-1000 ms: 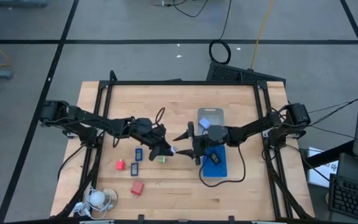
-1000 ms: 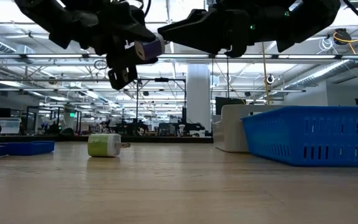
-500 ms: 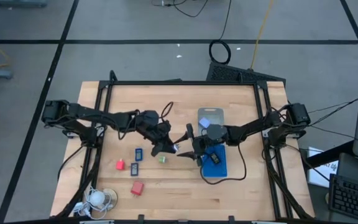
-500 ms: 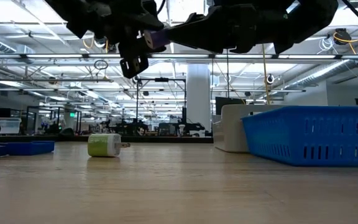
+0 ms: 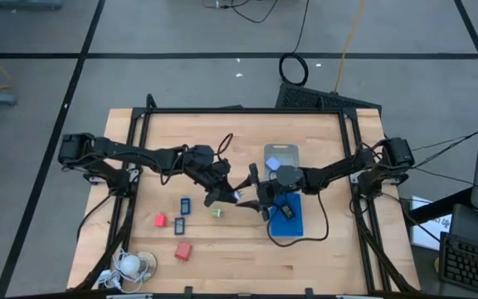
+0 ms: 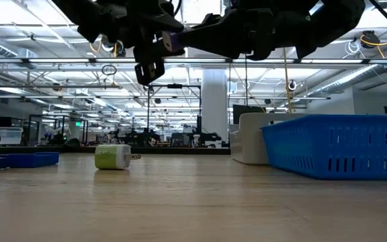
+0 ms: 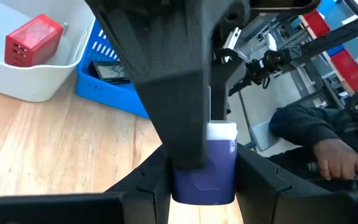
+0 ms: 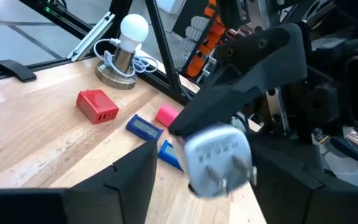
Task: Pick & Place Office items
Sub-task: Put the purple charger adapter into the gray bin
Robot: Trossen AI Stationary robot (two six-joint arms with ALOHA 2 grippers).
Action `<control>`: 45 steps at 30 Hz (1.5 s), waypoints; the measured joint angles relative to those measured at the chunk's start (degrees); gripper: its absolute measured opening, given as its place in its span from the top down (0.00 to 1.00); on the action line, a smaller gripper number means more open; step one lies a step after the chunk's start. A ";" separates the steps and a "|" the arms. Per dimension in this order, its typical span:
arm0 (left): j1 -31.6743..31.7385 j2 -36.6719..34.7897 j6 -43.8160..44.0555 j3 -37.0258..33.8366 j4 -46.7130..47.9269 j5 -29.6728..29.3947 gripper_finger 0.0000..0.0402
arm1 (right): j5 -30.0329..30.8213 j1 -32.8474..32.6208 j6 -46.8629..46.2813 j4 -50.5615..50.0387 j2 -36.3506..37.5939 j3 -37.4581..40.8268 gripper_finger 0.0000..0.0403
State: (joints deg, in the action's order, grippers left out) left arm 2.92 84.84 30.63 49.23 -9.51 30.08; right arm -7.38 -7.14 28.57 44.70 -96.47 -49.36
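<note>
Item: lavender plug adapter (image 7: 205, 168), mid-air above the table (image 5: 222, 133) centre.
Rounded pale-purple block, white end, two metal prongs; left gripper (image 5: 225, 196) clamped on it, right gripper (image 5: 256, 202) parted around it.

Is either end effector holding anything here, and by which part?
The left end effector grips a purple plug adapter by its sides. The right end effector flanks its pronged end, open.

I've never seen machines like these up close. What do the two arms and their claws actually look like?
Both are slim, dark, jointed arms. The left arm has a black cable looping near its claw; a black cable trails from the right arm. Each claw, like the right claw, ends in two flat, angular black fingers.
</note>
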 joint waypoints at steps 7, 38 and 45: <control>0.04 1.10 0.92 0.00 -0.64 0.31 0.63 | 0.05 -0.01 0.52 -0.16 -0.06 0.02 0.60; 10.19 -8.19 -11.99 -0.08 1.11 6.11 0.49 | -5.26 -0.09 -10.51 -1.83 0.13 0.17 0.67; 8.61 -15.59 -18.67 -0.06 7.09 -6.03 0.46 | -7.38 3.07 -17.36 -8.30 4.13 0.08 0.66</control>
State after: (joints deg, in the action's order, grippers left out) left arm 11.53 69.25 11.96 49.17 -2.43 24.04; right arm -14.76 -4.07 11.21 36.40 -92.34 -49.28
